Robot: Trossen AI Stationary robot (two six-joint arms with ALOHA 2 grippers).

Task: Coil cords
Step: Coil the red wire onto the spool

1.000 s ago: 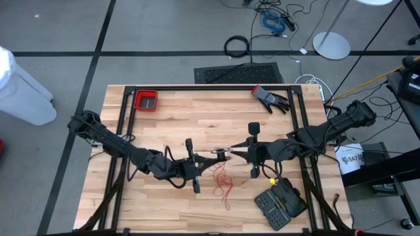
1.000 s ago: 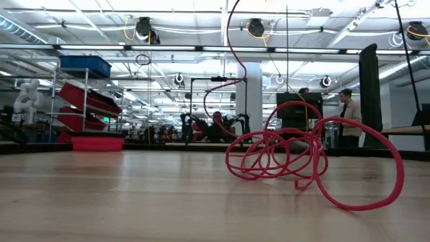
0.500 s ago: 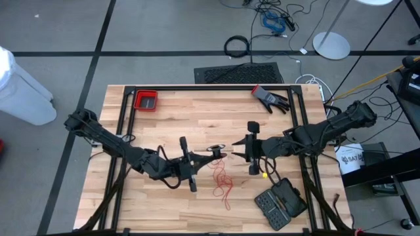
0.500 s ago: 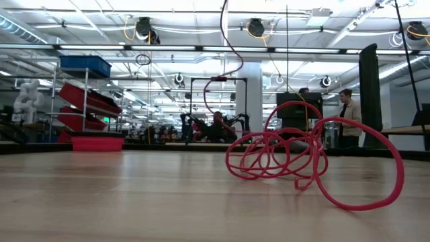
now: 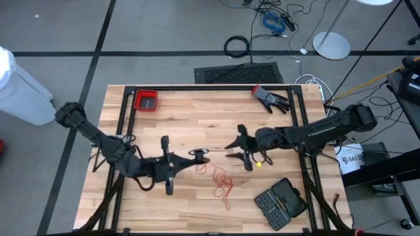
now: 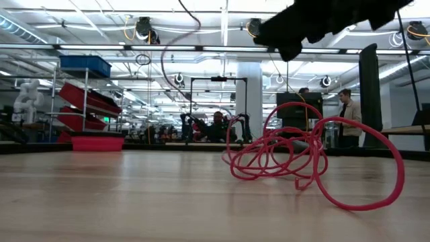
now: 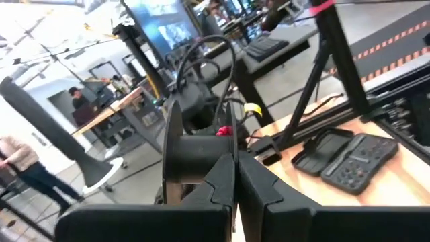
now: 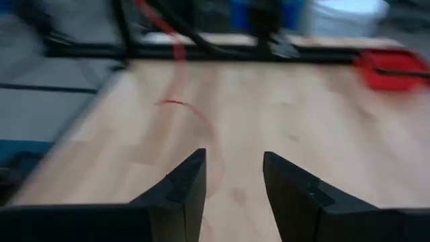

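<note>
Risk: left end effector [image 5: 197, 156] is clamped on the black disc [image 5: 196, 153] and red cord [image 5: 222, 180], pile lying beside it; right end effector [image 5: 231, 149] open, empty. Pulling could drag and tangle the loops across the counter [image 5: 197, 118].

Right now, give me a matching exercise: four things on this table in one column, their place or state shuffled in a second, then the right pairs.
Things:
1. red cord
2. red tray
3. left gripper
4. right gripper

Place or state:
A. fingers open, with nothing between them
B. lying in a loose tangle on the wood, one strand running up to a gripper
C. at the table's far left corner
D. fingers shut, with a black disc in front of them

Pairs: 1-B, 2-C, 3-D, 4-A
</note>
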